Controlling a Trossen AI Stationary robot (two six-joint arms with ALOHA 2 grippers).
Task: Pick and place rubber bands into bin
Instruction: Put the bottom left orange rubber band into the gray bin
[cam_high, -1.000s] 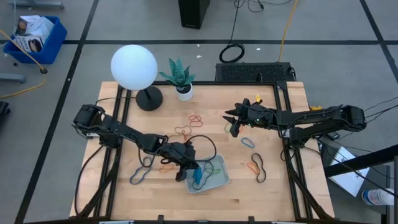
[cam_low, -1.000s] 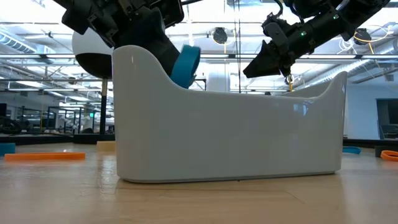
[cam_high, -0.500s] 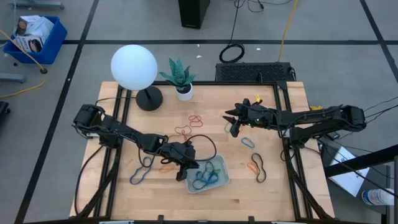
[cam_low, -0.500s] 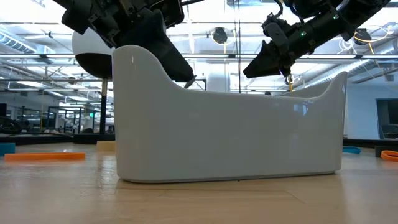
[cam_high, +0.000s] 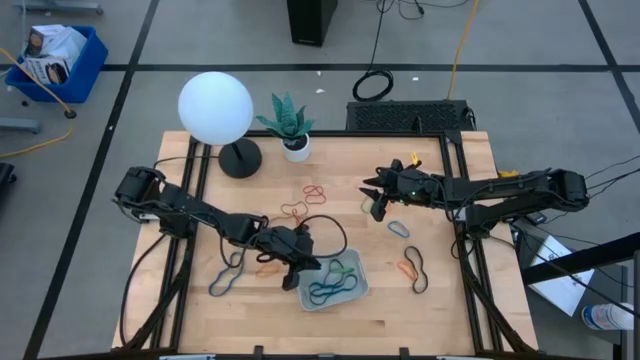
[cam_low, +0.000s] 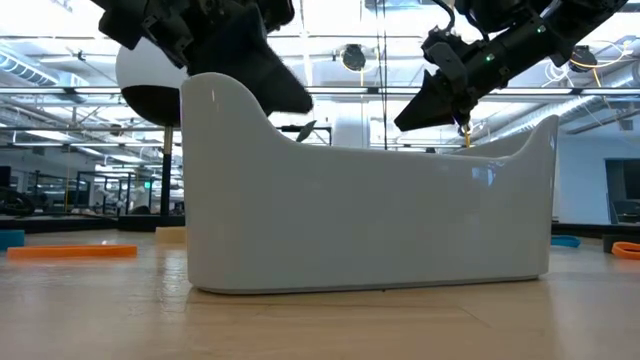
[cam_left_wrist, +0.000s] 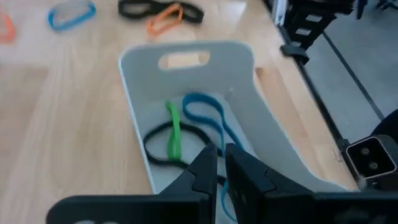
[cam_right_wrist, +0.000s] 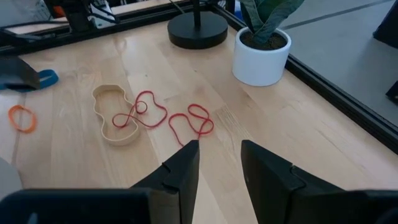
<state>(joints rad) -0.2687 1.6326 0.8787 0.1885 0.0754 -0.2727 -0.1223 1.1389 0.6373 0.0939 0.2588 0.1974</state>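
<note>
- The left gripper (cam_left_wrist: 221, 163) is hovering over the left end of the bin (cam_high: 352, 272), fingers almost together and holding nothing.
- Blue, green and black rubber bands (cam_left_wrist: 186, 127) are lying inside the bin.
- The right gripper (cam_right_wrist: 217, 163) is hanging slightly parted and empty above loose red and tan bands (cam_right_wrist: 134, 115), near a potted plant (cam_high: 287, 122) and a lamp (cam_high: 216, 108).
</note>
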